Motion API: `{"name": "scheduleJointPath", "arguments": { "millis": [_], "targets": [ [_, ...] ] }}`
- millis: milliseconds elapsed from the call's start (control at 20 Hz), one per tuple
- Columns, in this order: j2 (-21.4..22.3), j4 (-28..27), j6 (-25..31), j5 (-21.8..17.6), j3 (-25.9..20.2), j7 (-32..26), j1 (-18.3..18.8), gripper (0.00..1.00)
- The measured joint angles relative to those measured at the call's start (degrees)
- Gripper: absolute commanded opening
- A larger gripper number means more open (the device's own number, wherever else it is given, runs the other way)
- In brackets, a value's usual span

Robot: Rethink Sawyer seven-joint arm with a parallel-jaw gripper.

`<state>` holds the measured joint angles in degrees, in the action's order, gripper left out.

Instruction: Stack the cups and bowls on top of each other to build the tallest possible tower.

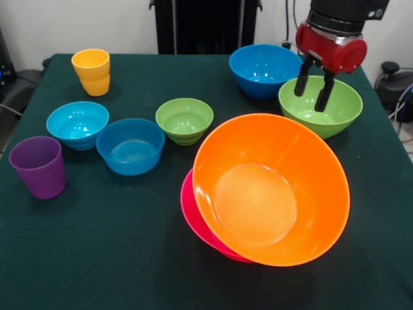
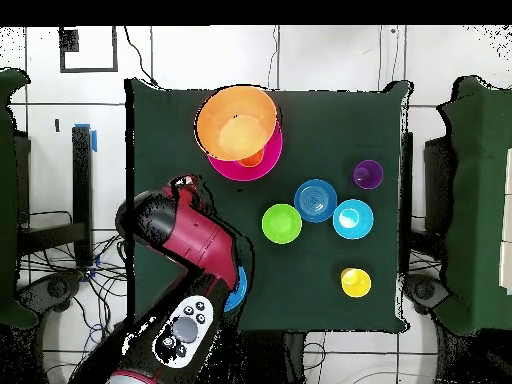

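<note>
In the front view you see the gripper (image 1: 313, 86) hanging over the medium green bowl (image 1: 321, 105) at the far right of the table (image 1: 97, 252), its two dark fingers (image 1: 301, 79) spread apart with nothing between them. Just behind that bowl sits the medium blue bowl (image 1: 264, 70). The tower (image 1: 264, 194) stands nearest the camera: the large orange bowl (image 1: 271, 188) is tipped toward you, and only a sliver of the large pink bowl (image 1: 193, 216) shows under it. To the left lie the small green bowl (image 1: 184, 120), the small blue bowl (image 1: 130, 146) and the cyan bowl (image 1: 77, 124), the last two close together, with the purple cup (image 1: 39, 166) in front and the yellow cup (image 1: 91, 72) at the back.

From overhead, you get what the front view hides: a patch of orange (image 2: 251, 158) on the pink bowl (image 2: 262, 160), beside the tipped orange bowl (image 2: 236, 122). The arm (image 2: 190, 240) covers the medium green bowl completely, and only an edge of the blue one (image 2: 237, 292) shows. You cannot see the fingers here. The small bowls and both cups stand apart from the tower.
</note>
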<state>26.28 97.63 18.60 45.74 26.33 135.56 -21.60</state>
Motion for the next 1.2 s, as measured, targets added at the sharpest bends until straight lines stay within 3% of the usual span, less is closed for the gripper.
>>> {"name": "scheduleJointPath", "arguments": {
  "millis": [300, 800, 1200],
  "targets": [
    [-1.7, -1.1, 0.0, 0.4, 0.5, 1.9, -2.3, 1.00],
    [-5.6, -4.6, 0.0, 0.6, 2.5, 12.2, -9.0, 1.00],
    [-5.7, -5.4, 0.7, 0.6, 2.9, 15.0, -9.6, 1.00]
  ]
}}
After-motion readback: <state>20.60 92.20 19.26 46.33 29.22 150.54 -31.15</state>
